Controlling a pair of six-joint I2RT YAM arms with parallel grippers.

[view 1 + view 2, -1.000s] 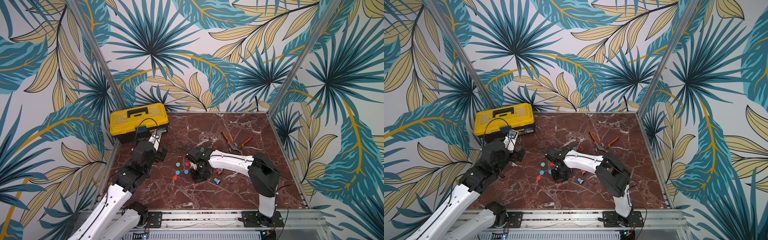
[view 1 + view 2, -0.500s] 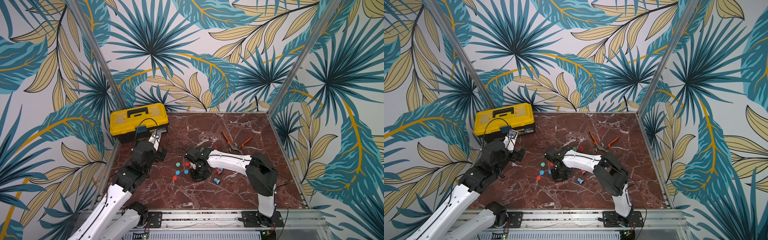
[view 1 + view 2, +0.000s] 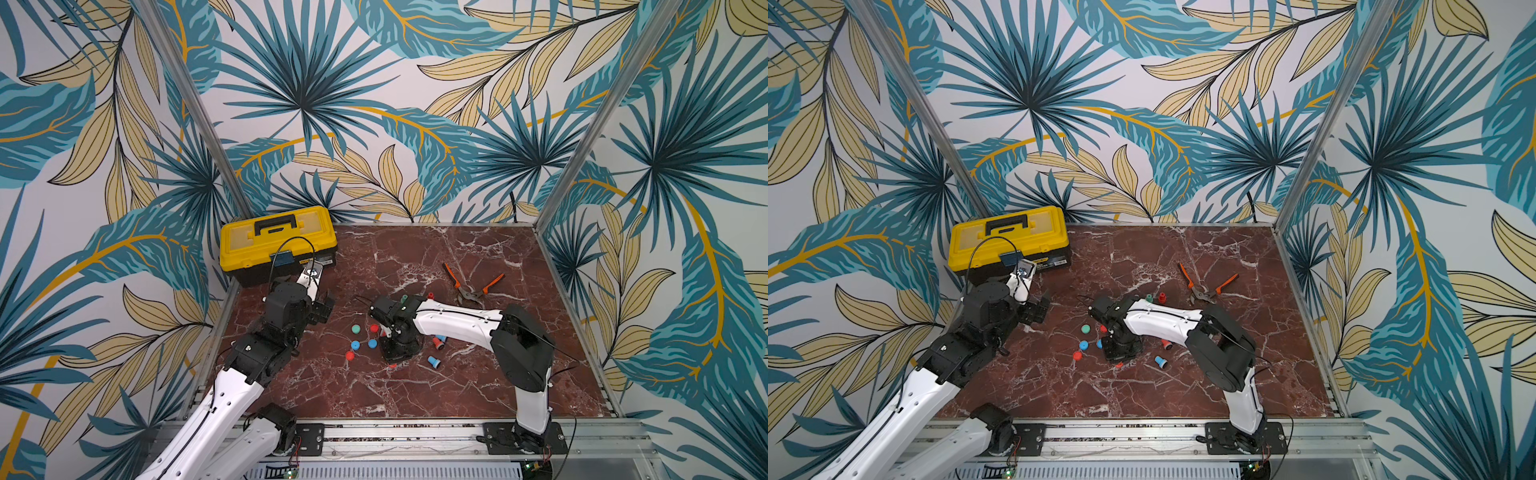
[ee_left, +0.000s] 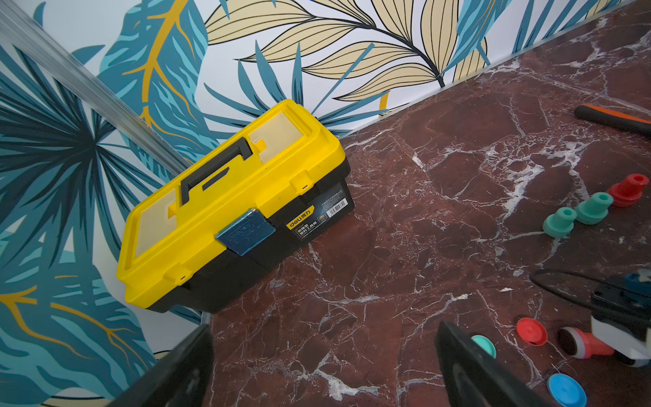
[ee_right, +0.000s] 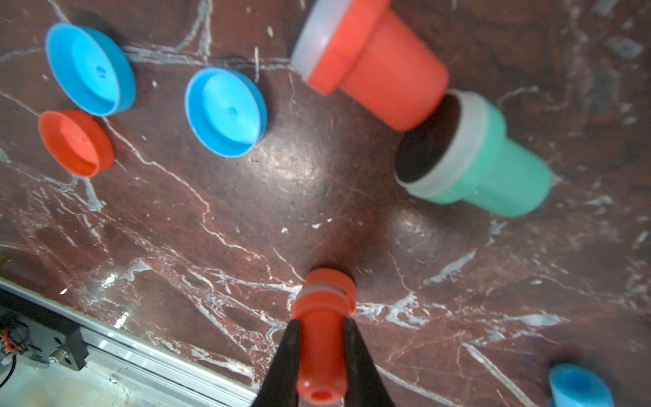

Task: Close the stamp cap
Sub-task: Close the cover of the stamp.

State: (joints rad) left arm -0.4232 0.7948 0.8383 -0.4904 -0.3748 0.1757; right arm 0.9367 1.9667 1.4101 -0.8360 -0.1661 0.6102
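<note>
Right arm barely shifted — right gripper (image 5: 321, 324) clamps red stamp (image 5: 322, 338) stem, capped head past fingertips; left gripper (image 4: 322, 338) wide, apart.

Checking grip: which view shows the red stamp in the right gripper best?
Right wrist: the red stamp sits close up, stem clamped by the right gripper. In both top views the gripper covers it almost entirely; the left wrist view does not show it.
</note>
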